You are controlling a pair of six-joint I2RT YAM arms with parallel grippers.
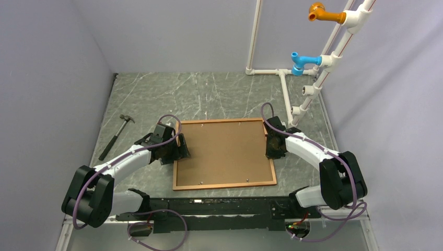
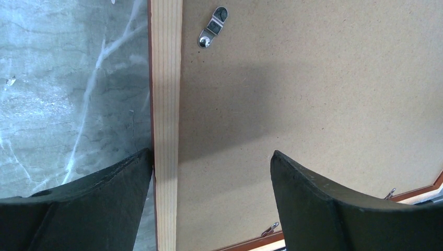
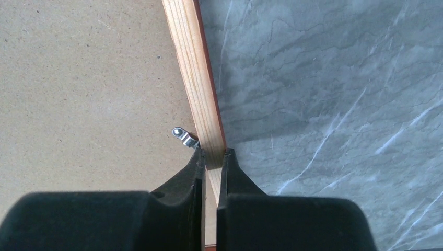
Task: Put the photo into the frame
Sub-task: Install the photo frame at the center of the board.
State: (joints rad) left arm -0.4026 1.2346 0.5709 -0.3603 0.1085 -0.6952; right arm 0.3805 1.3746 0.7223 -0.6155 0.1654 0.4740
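We see the large rectangular picture frame of thin reddish-brown wooden moulding [image 1: 224,186] lying flat and back-up on the grey marbled surface [image 1: 209,94], in front of the two arms. Its long axis runs left to right across the surface, turned slightly out of square, and its short sides face the arms' grippers. A plain brown backing board [image 1: 224,151] fills the frame, with small metal turn clips [image 2: 213,26] along its edges.

The left gripper [image 1: 177,149] sits at the frame's left short side with its fingers [image 2: 104,198] spread wide. They straddle the pale rail: one is just beside its outer edge over the marble and the other is well inside, above the board.

The right gripper [image 1: 272,146] is at the right short side, its fingers [image 3: 240,183] pinching that rail between them, next to a clip.

A black-handled steel hammer [image 1: 116,137] lies well apart, on the left of the surface.
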